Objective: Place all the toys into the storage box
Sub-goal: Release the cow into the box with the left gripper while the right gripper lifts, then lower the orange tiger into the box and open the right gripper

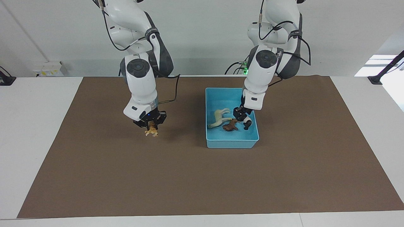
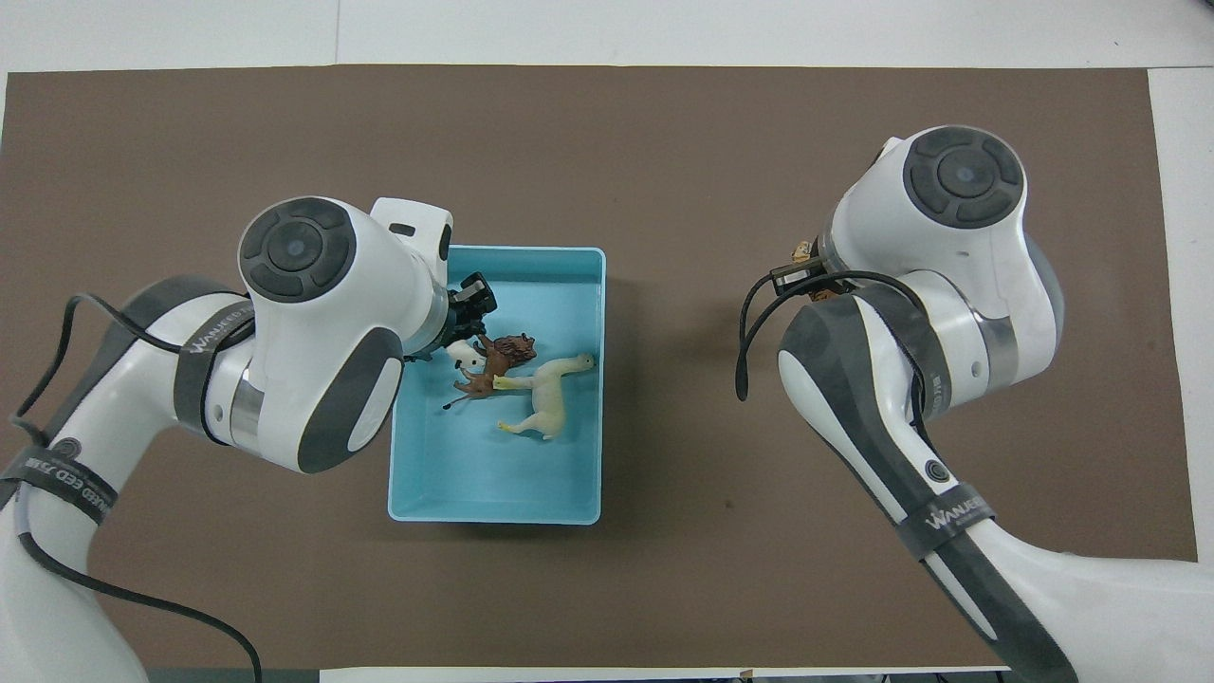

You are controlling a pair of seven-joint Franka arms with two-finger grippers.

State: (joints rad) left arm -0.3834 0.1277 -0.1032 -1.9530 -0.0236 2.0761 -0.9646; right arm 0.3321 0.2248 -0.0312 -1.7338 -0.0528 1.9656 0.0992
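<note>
- Bench [image 1: 31, 126]: a white top covered over most of its length by a brown mat [image 1: 189, 176].
- Storage box [image 1: 232, 143]: a light blue bin with low walls. It stands on the mat at about the middle of the bench, with its long sides running from near the robots to far from them.
- Horse [image 1: 218, 118]: cream-white, lying on its side on the box floor, toward the right arm's end of the box.
- Lion [image 1: 230, 126]: brown, lying inside the box, touching the horse and placed between the horse and the panda.
- Panda [image 1: 247, 124]: black and white, inside the outline of the box. It is just beside the lion and close to the wall toward the left arm's end. It sits directly under the left gripper, and it cannot be told whether it rests on the box floor.
- Left gripper [image 1: 242, 117]: raised over the box above the panda. Whether its fingers are spread or pinching the panda cannot be told.
- Right gripper [image 1: 151, 124]: raised over bare mat, well apart from the box, toward the right arm's end of the bench. Its fingers are pressed onto the tiger.
- Tiger [image 1: 151, 132]: orange and striped, hanging below the right gripper, clear of the mat and outside the box.
</note>
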